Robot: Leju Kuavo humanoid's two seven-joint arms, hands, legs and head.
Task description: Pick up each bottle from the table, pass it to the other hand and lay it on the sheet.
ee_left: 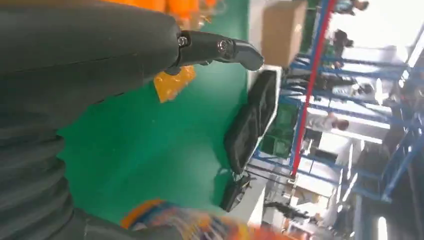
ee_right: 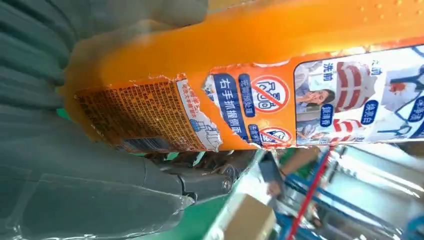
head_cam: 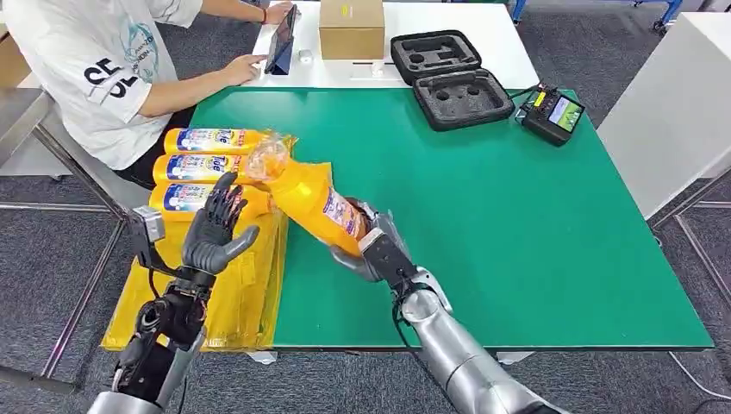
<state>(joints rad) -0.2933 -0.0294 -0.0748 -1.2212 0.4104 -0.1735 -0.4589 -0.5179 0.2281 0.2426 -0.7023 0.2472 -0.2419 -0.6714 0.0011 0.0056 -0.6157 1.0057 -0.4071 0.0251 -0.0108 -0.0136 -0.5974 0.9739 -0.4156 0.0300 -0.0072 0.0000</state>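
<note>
My right hand [head_cam: 372,246] grips an orange bottle [head_cam: 315,201] by its base and holds it tilted over the green table [head_cam: 517,224], with the clear cap [head_cam: 267,158] pointing toward the yellow sheet. Up close, the bottle's torn label [ee_right: 210,115] sits between my right hand's thumb and fingers [ee_right: 200,182]. My left hand [head_cam: 213,228] hovers open, fingers spread, just left of the bottle and apart from it. Three orange bottles [head_cam: 207,141] lie side by side on the yellow sheet [head_cam: 246,293] at the table's left edge. In the left wrist view a finger [ee_left: 220,50] stretches over the green surface.
A person in a white shirt [head_cam: 95,60] sits at the far left, hands on a tablet [head_cam: 281,39]. A cardboard box [head_cam: 351,28], an open black foam case [head_cam: 450,78] and a handheld controller [head_cam: 552,114] stand at the table's far side. A white cabinet [head_cam: 672,112] stands at right.
</note>
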